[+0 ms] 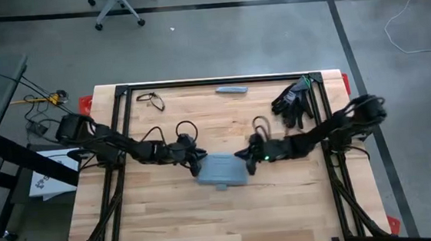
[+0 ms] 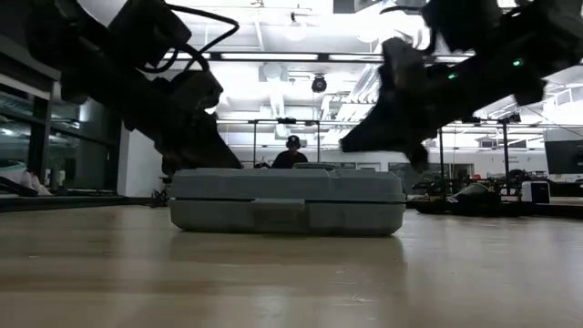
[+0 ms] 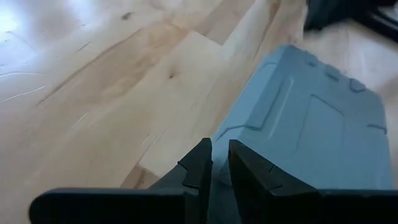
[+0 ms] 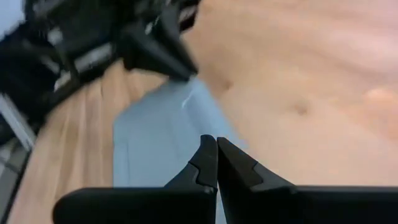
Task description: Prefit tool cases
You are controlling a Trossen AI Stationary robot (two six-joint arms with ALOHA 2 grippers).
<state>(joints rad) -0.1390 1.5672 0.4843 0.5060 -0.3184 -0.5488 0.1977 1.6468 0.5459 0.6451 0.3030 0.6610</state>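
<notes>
From above, we see the tool case (image 1: 222, 171) lying closed on the table (image 1: 170, 224), near its middle, its long axis running across from one arm toward the other. Our left gripper (image 1: 196, 162) sits at the case's left end and our right gripper (image 1: 249, 160) at its right end, each about equally near, so the case lies between the two tips. A slim grey bar (image 1: 232, 90) and black gloves (image 1: 295, 100) rest well apart at the far edge.

At table height, the tool case (image 2: 287, 201) sits flat, lid down, latch tab facing us, with the two grippers slanting down toward its far top corners from either side; a person shows in the room behind.

Through the left wrist, our left gripper (image 3: 221, 168) has its fingers nearly together with a thin gap and nothing between them, the tips at the case's near edge and the tool case (image 3: 311, 130) stretching away ahead.

Through the right wrist, our right gripper (image 4: 216, 163) is clenched tight on nothing, tips over the tool case (image 4: 161, 140), the other arm beyond. We judge the next move turns on pressing inward or down from both ends.
</notes>
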